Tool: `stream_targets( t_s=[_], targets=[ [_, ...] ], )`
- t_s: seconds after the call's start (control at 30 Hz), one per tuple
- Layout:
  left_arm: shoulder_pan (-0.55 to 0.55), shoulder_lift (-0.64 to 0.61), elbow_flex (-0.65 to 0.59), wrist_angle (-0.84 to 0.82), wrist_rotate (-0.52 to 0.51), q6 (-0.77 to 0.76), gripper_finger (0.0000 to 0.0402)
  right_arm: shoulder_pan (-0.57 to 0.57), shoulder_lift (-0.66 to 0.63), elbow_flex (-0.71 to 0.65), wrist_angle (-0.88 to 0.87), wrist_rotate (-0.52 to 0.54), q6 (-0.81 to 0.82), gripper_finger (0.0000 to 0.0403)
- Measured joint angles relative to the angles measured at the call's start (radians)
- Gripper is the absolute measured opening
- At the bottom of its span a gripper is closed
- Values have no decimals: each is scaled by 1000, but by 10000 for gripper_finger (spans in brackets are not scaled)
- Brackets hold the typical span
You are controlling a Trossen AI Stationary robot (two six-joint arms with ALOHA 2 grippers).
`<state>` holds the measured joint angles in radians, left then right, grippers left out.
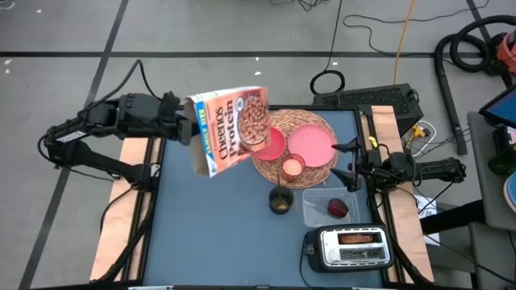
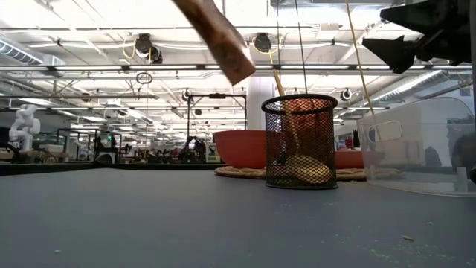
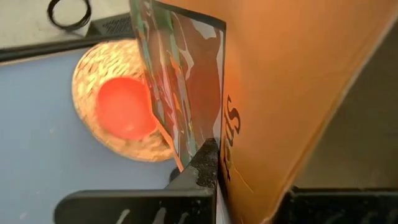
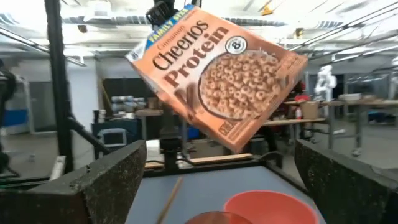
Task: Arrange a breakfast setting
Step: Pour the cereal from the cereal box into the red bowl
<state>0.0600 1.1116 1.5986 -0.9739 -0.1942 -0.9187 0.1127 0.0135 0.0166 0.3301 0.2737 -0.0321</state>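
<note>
My left gripper (image 1: 190, 122) grips the cereal box (image 1: 234, 126), tilted over the bowl (image 1: 268, 143); my right gripper (image 1: 348, 165) waits open beside the mat (image 1: 322, 129).

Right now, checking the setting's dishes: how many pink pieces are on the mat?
3: a bowl under the tilted cereal box, a plate mid-mat, a small cup at its edge.

Robotics lab: open industrial ceiling (image 2: 111, 30), workbenches (image 4: 339, 102), floor cables (image 1: 395, 40).

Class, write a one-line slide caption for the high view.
Left gripper tilts the cereal box over the pink bowl on the wicker mat.
</note>
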Motion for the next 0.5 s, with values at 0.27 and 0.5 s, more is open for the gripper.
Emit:
stream_targets(
  t_s=[0.27, 0.5],
  targets=[
    [39, 49, 0, 126, 2, -3, 3, 0, 0, 0, 10, 66, -25, 395],
    [86, 93, 0, 149, 78, 4, 3, 0, 0, 0, 30, 64, 134, 395]
  ],
)
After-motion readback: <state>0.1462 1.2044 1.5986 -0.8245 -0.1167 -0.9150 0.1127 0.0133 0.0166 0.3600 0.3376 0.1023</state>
